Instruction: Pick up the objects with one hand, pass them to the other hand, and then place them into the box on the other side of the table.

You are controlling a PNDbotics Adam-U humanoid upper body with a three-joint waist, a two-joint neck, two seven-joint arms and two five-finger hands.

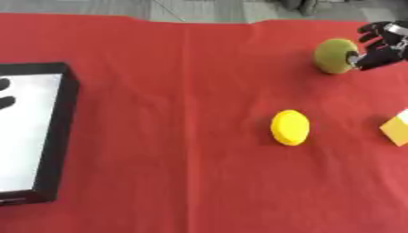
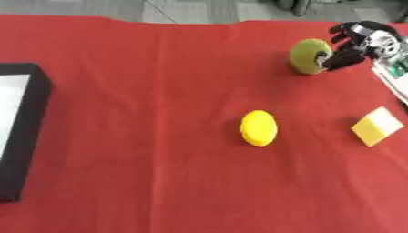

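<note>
**Right hand at the green ball, far corner**

Red cloth covers the whole worktop [image 1: 159,113], a crease running down its middle, with a strip of grey floor beyond the far edge. Starting at the left: the box [image 1: 60,136] sits hard against the left edge, black walls, pale bottom, cut off by the frame in both views. The left hand's dark fingertips show over its pale floor near the left border, the rest cut off. No writing or label can be read anywhere.

Moving across, a wide stretch of bare red lies open between the box and everything else. Then the yellow disc [image 2: 259,128], standing alone near the centre, well apart from its neighbours. Further right and farther back, the green ball [image 2: 308,56]. And the right hand [image 2: 350,48] is on it from the right side, fingers open, fingertips against the ball's edge; how far they wrap round I cannot tell. Below that, near the right edge, the yellow block [image 2: 377,126], fully shown in the right eye view, clipped in the left eye view. A pale object pokes in at the right border, mostly cut off.
</note>
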